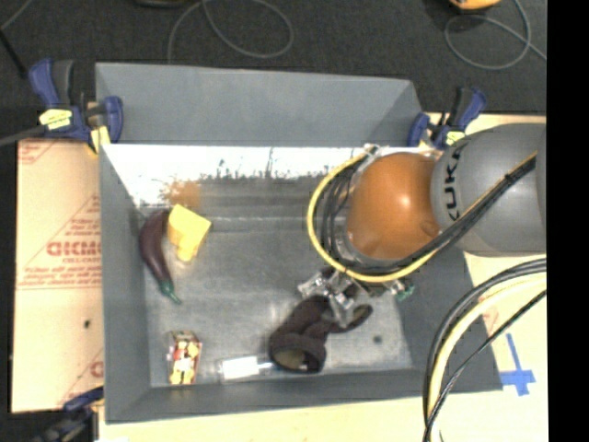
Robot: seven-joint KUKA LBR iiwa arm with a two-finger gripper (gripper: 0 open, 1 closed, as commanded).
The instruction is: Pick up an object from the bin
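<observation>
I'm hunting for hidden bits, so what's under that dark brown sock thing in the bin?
A pale stick on the bin floor meets the left edge of the sock; whether it runs underneath is hidden. The tool sits over the sock's upper end.

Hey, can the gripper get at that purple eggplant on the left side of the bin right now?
Probably yes. The eggplant lies uncovered on the floor of the bin; only the yellow block sits close beside it. Open floor separates it from the gripper, which is by the dark cloth.
</observation>
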